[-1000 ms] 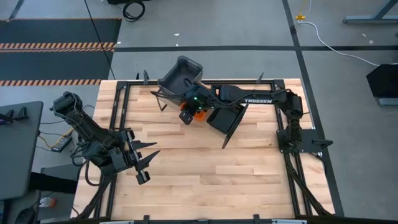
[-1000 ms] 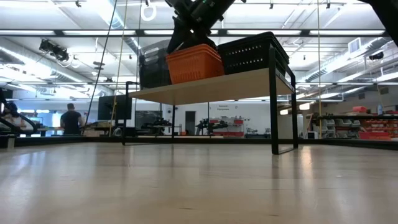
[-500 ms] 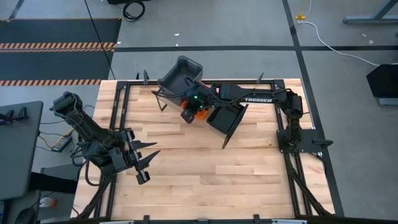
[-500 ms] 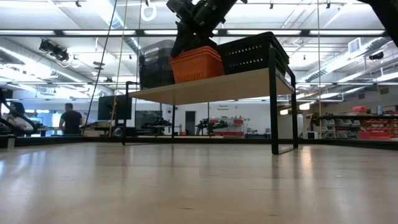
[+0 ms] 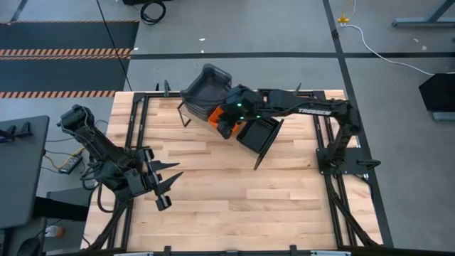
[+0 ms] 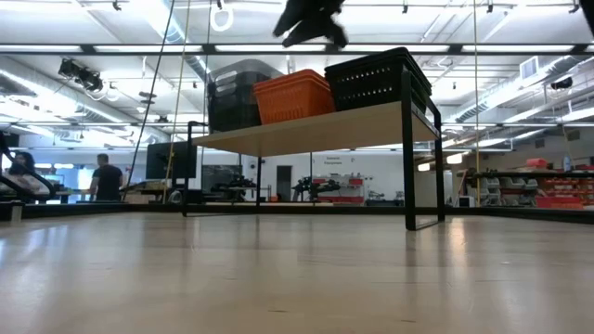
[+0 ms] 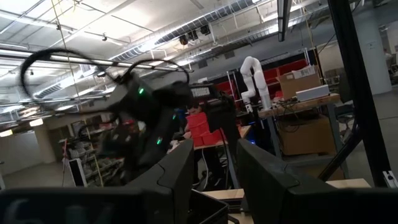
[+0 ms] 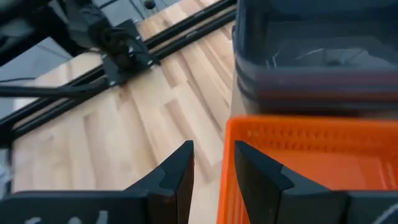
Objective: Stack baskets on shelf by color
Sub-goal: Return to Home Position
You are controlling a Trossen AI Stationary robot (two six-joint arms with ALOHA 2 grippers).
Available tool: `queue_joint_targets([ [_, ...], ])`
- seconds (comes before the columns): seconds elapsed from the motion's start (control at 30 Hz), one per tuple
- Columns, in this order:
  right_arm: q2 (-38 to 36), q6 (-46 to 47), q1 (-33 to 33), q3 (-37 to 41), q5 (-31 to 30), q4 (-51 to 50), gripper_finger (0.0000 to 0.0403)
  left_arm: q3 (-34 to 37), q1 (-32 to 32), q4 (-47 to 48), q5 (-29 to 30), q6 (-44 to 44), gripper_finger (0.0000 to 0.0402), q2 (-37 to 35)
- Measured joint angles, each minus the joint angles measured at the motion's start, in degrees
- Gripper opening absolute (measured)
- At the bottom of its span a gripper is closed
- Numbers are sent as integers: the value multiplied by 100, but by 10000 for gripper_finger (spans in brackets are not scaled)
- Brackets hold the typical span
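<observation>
I see left gripper (image 5: pixel 178 169) over near side of table (image 5: pixel 234 206), fingers a bit apart, holding nothing. Farther back, shelf (image 6: pixel 316 130) holds grey baskets (image 6: pixel 232 97), orange baskets (image 6: pixel 292 96), black baskets (image 6: pixel 380 82) in row. Right gripper (image 8: pixel 212 152) just above orange ones, fingers a bit apart, holding nothing

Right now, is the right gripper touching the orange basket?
Apart. Low view shows the right gripper above the orange basket with open air between them.
</observation>
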State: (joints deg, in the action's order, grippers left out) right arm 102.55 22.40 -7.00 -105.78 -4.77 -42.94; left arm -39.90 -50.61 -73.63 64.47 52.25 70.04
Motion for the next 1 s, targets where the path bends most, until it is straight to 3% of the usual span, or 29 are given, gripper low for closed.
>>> queue_joint_targets([
  [0.33, -743, 626, 614, -2, -33, -2022, 120, 0, 65, 0, -1, 0, 130, 0],
  [0.47, -845, 640, 994, -2, -428, -2539, 120, 0, 68, 24, 1, -18, 130, 0],
  [0.77, -1096, -136, 1751, -2, -972, -1660, 120, 0, 68, 203, 281, -61, 130, 0],
  [1.0, -1122, -299, 2172, 0, -1128, -1616, 120, 0, 68, 247, 279, -161, 130, 0],
])
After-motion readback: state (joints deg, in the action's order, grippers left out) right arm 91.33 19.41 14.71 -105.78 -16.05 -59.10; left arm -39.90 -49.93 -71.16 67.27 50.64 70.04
